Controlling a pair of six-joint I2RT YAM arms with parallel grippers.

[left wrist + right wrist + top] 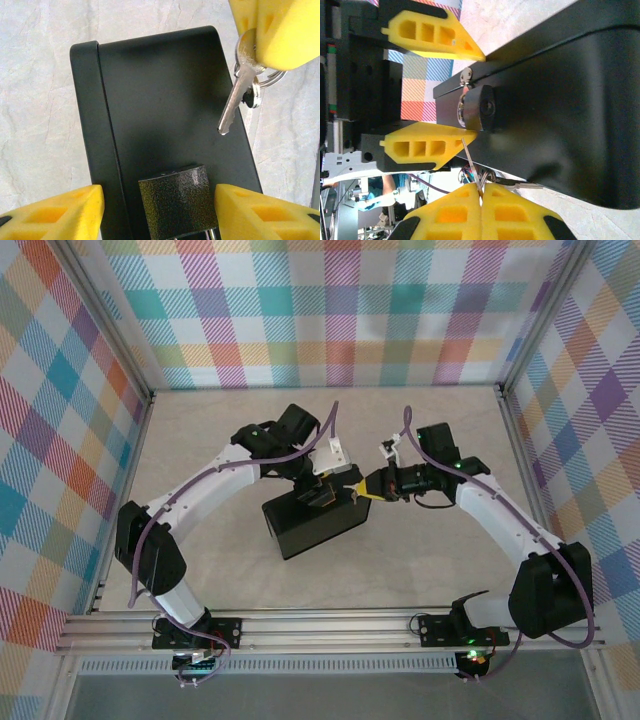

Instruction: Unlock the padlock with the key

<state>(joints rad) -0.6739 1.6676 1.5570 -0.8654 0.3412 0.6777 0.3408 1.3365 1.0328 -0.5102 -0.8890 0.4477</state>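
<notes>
The padlock [177,202], small, dark and speckled, hangs on the front of a black box [160,100]. My left gripper [159,194] is open and straddles it, one yellow finger [55,212] well to its left and the other close on its right. In the right wrist view the padlock [481,107] shows its underside and sits between those two fingers. My right gripper [481,192] is shut on the silver key [470,160], whose blade points at the box. The key [231,105] hangs on a ring, up and right of the padlock and apart from it.
The black box [312,523] lies mid-table with both grippers meeting at its far right corner, left gripper [326,496] and right gripper [362,490]. Pale tabletop [420,430] surrounds it. Plaid walls enclose the back and sides.
</notes>
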